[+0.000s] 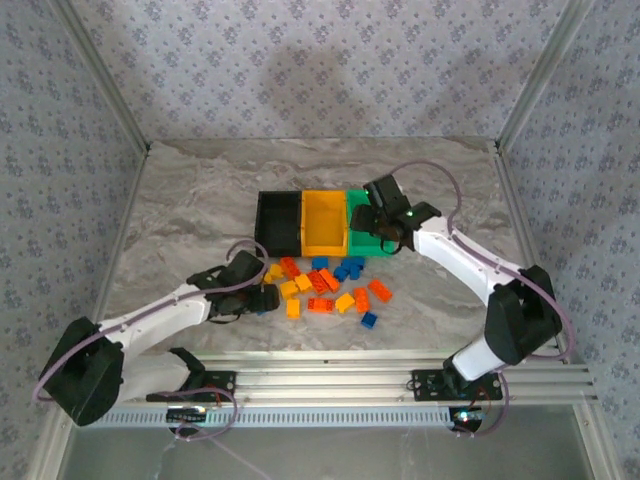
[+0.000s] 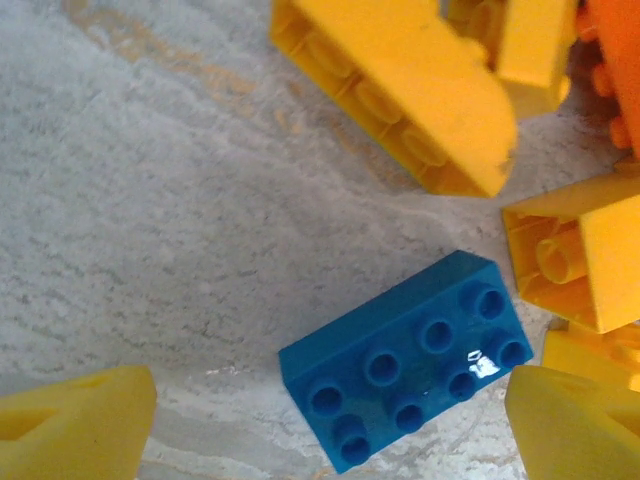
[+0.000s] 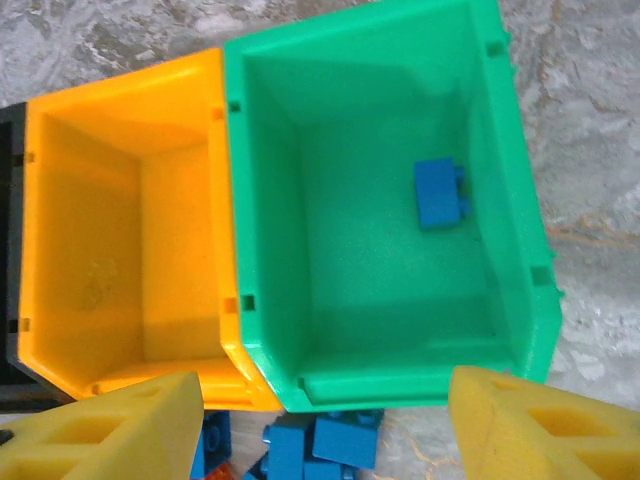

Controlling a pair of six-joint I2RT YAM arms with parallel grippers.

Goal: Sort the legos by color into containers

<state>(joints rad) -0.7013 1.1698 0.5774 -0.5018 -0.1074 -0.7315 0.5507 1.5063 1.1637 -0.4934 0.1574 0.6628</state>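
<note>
Presently, the left gripper (image 2: 325, 425) stands spread astride a blue brick (image 2: 405, 360) at lower centre. The right gripper (image 3: 320, 430), likewise spread, hovers over the green bin (image 3: 265, 200), which holds a second blue brick (image 3: 440, 193).

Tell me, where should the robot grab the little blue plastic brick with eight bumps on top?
Probably from straight above, pinching the blue plastic brick across its two long flat sides. It lies flat on the marble table, bumps up, and yellow bricks crowd one short end. The open left gripper would need a large turn.
</note>
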